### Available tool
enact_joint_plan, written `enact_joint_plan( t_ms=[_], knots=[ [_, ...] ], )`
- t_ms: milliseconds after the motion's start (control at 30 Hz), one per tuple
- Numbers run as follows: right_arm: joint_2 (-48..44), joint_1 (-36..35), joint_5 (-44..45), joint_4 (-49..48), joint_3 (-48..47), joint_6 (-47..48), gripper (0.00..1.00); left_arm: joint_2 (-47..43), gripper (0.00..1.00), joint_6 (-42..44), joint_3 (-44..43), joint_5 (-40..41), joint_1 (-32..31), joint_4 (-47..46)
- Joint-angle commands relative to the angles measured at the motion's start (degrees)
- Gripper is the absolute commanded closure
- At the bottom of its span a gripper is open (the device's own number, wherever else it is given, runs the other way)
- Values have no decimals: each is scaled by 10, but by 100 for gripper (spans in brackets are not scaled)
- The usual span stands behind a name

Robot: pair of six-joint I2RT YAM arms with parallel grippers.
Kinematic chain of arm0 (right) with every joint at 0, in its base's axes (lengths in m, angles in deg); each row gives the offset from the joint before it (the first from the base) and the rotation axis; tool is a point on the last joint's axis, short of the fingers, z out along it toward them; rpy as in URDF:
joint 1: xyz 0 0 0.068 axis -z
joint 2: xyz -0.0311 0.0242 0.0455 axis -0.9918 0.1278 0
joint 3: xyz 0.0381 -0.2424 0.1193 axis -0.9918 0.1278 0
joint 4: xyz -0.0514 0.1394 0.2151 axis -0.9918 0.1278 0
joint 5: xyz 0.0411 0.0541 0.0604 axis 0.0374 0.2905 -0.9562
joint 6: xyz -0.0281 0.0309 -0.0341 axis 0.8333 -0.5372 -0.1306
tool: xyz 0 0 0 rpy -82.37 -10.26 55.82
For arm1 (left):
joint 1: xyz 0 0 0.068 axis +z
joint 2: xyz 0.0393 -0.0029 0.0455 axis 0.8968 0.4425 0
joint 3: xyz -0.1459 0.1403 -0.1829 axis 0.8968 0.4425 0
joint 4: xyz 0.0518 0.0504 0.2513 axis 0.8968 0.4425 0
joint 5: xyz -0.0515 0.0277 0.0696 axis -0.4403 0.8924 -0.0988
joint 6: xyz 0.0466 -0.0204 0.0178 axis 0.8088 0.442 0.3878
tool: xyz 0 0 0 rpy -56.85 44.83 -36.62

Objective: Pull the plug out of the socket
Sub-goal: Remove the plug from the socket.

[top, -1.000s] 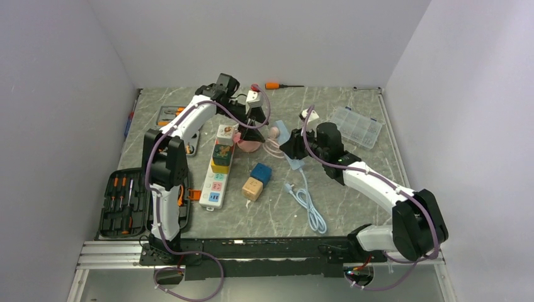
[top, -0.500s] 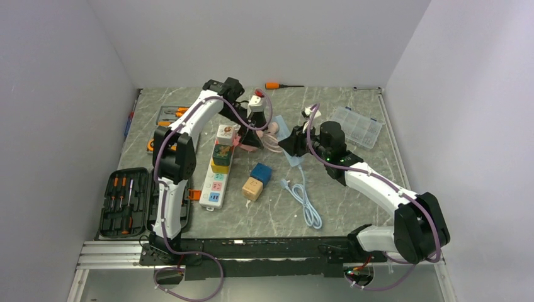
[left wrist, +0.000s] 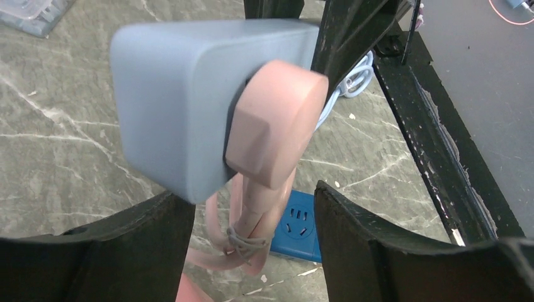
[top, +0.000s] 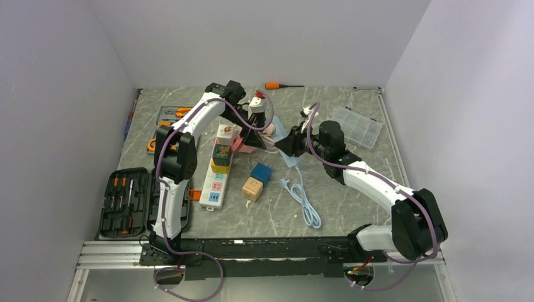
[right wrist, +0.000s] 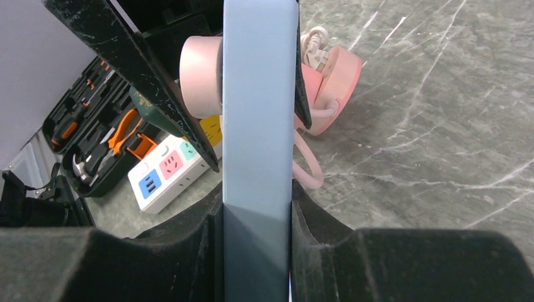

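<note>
Light-blue power strip [left wrist: 170, 94] with the pink plug [left wrist: 277, 119] seated in its face.
The right gripper [right wrist: 257, 214] pinches the strip clear of the table; the left gripper [left wrist: 252, 207] stands spread, one finger either side of the plug, not touching.

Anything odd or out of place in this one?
Yes: the light-blue strip is off the table, clamped edge-on in the right tool, with the pink plug seated in it. The left tool brackets that plug with open jaws, not gripping.
</note>
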Motion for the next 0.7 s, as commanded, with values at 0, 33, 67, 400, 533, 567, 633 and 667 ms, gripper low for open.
enact_joint_plan(
  t_ms=[0, 33, 67, 400, 533, 567, 633, 667],
  knots=[
    [-2, -3, -47, -106, -18, -22, 100, -27, 29, 23, -22, -44, -1, 32],
    [0, -3, -48, -104, -18, -22, 100, -33, 30, 30, -15, -44, -1, 36],
    [3, -2, -48, -102, -19, -21, 100, -37, 32, 38, -9, -43, -1, 42],
    [7, 6, -43, -81, -11, -11, 100, -37, 70, 96, -32, -20, 3, 105],
    [6, 7, -42, -70, -1, -7, 100, -33, 83, 163, -50, -22, 4, 159],
    [5, 9, -41, -65, 1, -4, 100, -33, 85, 177, -52, -19, 4, 172],
    [4, 15, -37, -54, 5, -1, 100, -32, 87, 194, -54, -9, 4, 188],
    [3, 25, -42, -53, 7, -3, 100, -33, 88, 196, -50, -3, 4, 188]
  ],
)
